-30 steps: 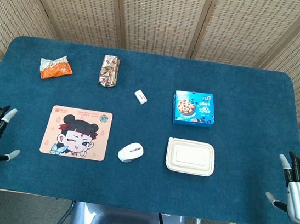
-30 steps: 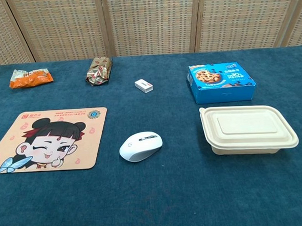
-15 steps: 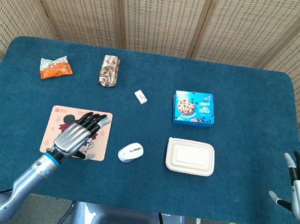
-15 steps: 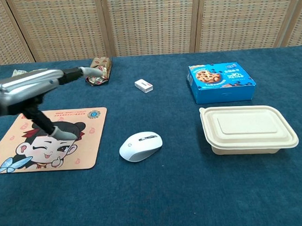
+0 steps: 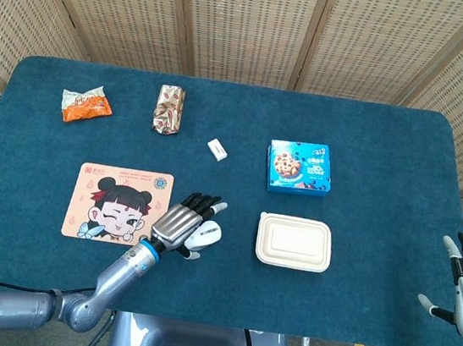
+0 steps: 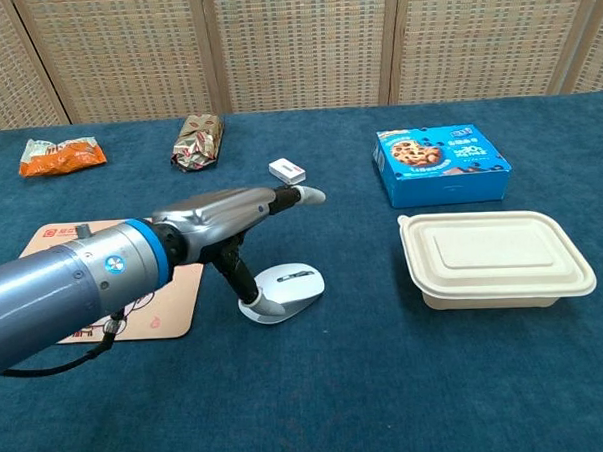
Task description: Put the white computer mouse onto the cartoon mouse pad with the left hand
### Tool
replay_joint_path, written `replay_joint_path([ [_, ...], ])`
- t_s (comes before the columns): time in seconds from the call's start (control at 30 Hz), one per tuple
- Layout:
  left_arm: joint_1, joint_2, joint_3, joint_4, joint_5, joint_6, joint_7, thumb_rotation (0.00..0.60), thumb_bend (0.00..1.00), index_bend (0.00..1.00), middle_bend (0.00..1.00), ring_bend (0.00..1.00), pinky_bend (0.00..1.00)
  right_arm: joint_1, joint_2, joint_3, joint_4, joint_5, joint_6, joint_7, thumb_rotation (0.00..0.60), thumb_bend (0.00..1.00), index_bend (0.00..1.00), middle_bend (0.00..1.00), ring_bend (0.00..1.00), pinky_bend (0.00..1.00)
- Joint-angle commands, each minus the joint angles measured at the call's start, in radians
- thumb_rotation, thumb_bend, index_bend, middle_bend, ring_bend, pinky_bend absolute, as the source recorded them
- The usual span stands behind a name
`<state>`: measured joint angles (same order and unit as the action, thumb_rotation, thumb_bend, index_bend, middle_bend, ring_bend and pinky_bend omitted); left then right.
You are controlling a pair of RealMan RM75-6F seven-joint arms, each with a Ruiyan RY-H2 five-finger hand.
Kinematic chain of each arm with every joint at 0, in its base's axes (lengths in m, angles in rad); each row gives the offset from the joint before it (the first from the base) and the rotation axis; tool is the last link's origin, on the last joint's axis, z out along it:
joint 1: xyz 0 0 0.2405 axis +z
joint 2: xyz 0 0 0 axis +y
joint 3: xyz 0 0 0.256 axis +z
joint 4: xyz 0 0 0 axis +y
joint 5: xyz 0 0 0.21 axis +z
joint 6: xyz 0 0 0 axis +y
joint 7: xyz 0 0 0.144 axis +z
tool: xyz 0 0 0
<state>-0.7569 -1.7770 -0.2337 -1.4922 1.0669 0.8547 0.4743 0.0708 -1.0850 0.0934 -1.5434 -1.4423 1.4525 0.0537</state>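
White computer mouse lies ungrasped off the cartoon mouse pad, under my spread, empty left hand; lift and placement remain.

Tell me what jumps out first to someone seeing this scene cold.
The left hand hovers fingers-spread over the white computer mouse at the table's near middle, thumb low at its near side. Left of it lies the cartoon mouse pad; right, a closed beige food container and blue cookie box.
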Motion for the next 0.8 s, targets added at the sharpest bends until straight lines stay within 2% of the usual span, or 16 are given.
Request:
replay_joint_path([
  [0.03, -0.034, -0.042, -0.007, 0.038, -0.054, 0.004, 0.042, 0.600, 0.00, 0.00, 0.00, 0.00, 0.00, 0.002, 0.000, 0.001, 0.004, 0.004, -0.005, 0.003, 0.600, 0.00, 0.00, 0.00, 0.00, 0.00],
  [0.4, -0.089, -0.119, -0.007, 0.156, -0.162, 0.040, 0.114, 0.600, 0.00, 0.00, 0.00, 0.00, 0.00, 0.005, 0.003, 0.003, 0.008, 0.014, -0.017, 0.024, 0.600, 0.00, 0.00, 0.00, 0.00, 0.00],
  [0.67, -0.123, -0.124, -0.029, 0.198, -0.191, 0.050, 0.127, 0.600, 0.00, 0.00, 0.00, 0.00, 0.00, 0.004, 0.011, 0.006, 0.008, 0.019, -0.018, 0.043, 0.600, 0.00, 0.00, 0.00, 0.00, 0.00],
  [0.73, -0.135, -0.122, -0.034, 0.200, -0.200, 0.048, 0.140, 0.600, 0.00, 0.00, 0.00, 0.00, 0.07, 0.004, 0.012, 0.006, 0.009, 0.020, -0.020, 0.047, 0.600, 0.00, 0.00, 0.00, 0.00, 0.00],
  [0.8, -0.146, -0.113, -0.020, 0.191, -0.231, 0.038, 0.184, 0.600, 0.00, 0.01, 0.05, 0.05, 0.20, 0.005, 0.013, 0.007, 0.010, 0.022, -0.022, 0.054, 0.600, 0.00, 0.00, 0.00, 0.00, 0.00],
])
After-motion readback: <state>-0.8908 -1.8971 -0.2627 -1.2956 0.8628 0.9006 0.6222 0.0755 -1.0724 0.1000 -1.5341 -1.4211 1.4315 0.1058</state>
